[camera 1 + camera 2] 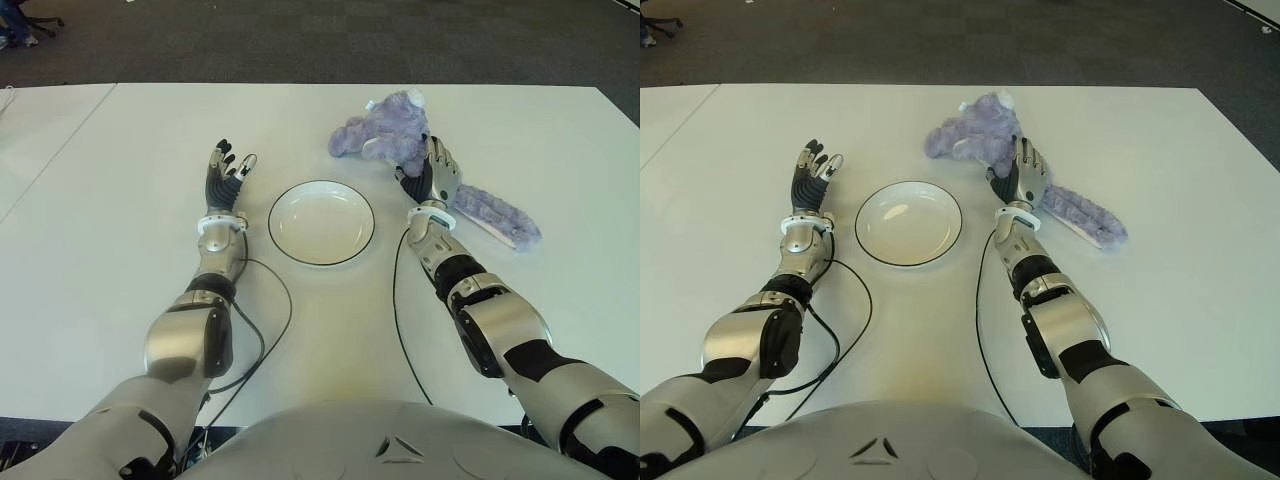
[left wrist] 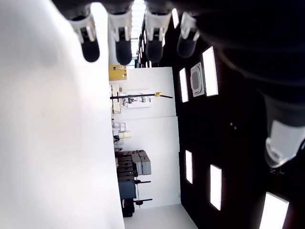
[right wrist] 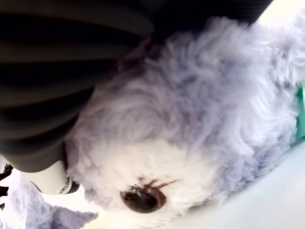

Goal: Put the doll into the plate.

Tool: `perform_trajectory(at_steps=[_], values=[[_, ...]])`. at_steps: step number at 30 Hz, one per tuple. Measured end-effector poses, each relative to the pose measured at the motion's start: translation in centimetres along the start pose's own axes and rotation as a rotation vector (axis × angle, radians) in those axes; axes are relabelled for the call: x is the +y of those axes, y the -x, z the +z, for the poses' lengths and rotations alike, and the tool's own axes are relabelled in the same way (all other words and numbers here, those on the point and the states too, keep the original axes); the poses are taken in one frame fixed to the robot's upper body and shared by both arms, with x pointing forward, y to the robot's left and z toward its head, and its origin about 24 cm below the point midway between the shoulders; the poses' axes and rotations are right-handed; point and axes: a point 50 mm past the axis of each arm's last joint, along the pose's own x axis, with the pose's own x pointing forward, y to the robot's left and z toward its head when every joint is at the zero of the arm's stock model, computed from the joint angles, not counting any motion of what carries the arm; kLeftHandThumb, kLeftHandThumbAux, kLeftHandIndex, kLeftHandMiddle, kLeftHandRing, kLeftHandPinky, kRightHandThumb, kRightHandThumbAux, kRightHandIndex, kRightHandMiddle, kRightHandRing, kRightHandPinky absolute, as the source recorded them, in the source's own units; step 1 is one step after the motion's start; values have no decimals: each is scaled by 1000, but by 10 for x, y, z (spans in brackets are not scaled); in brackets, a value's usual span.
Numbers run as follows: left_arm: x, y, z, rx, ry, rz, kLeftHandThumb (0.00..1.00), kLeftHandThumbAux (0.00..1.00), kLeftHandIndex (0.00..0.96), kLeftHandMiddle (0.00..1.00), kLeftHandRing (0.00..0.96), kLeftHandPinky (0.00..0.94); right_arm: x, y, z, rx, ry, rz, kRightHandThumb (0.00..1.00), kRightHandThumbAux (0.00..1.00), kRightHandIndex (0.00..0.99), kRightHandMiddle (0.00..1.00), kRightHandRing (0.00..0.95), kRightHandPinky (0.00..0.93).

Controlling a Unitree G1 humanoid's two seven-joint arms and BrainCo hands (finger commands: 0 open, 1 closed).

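The purple plush doll [image 1: 385,135] is lying on the white table [image 1: 120,250], up and to the robot's right of the white plate [image 1: 321,222], near it but not touching. So it's not in the plate yet, and the plate has nothing in it.

The right hand [image 1: 432,172] is pressed right into the doll's near side. The right wrist cam is basically all fur plus one stitched eye, w/ the dark palm against the plush and one pale fingertip [image 3: 52,180] poking out underneath. Looks to me like the fingers are wrapping onto it, but I can't tell if the grip is actually closed or it's just resting against the fuzz. The long fluffy ears trail off past the wrist, away from the plate. They'll prob drag or flop on the lift, so grabbing by the body makes sense imo.

The left hand [image 1: 227,175] sits just left of the plate, fingers spread and relaxed, holding nothing. It's out of the way so the drop path stays clear.
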Motion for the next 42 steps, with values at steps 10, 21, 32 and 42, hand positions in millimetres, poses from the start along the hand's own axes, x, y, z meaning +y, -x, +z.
perform_trajectory(at_steps=[10, 21, 32, 42], values=[[0, 0, 0, -1, 1, -2, 0, 509, 36, 83, 85, 75, -4, 0, -6, -9, -132, -16, 700, 711, 438, 748, 761, 747], [0, 0, 0, -1, 4, -20, 0, 490, 49, 89, 83, 66, -10, -1, -8, 18, -344, -72, 698, 715, 439, 819, 827, 811], [2, 0, 0, -4, 28, -32, 0, 486, 48, 96, 87, 71, -22, -12, -1, 49, -465, -147, 695, 717, 438, 846, 851, 828], [3, 0, 1, -7, 48, -25, 0, 478, 40, 88, 78, 64, -43, -21, 19, -86, -518, -251, 693, 718, 437, 853, 861, 836]])
